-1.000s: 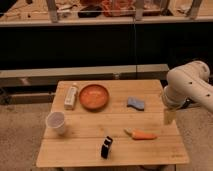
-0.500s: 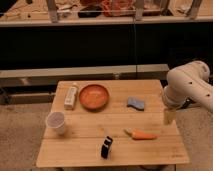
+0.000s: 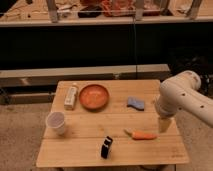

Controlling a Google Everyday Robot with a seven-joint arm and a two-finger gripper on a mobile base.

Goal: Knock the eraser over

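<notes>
The eraser [image 3: 106, 147] is a small black block with a pale stripe. It stands upright near the front edge of the wooden table [image 3: 75, 150], about at the middle. My gripper [image 3: 164, 125] hangs at the end of the white arm [image 3: 182, 97] over the table's right side. It is just right of the carrot [image 3: 142, 135] and well to the right of the eraser.
An orange plate [image 3: 94, 96] sits at the back middle, with a white bottle [image 3: 71, 96] to its left. A blue-grey pad [image 3: 135, 103] lies at the back right. A pale cup [image 3: 56, 122] stands at the left. A dark shelf unit stands behind the table.
</notes>
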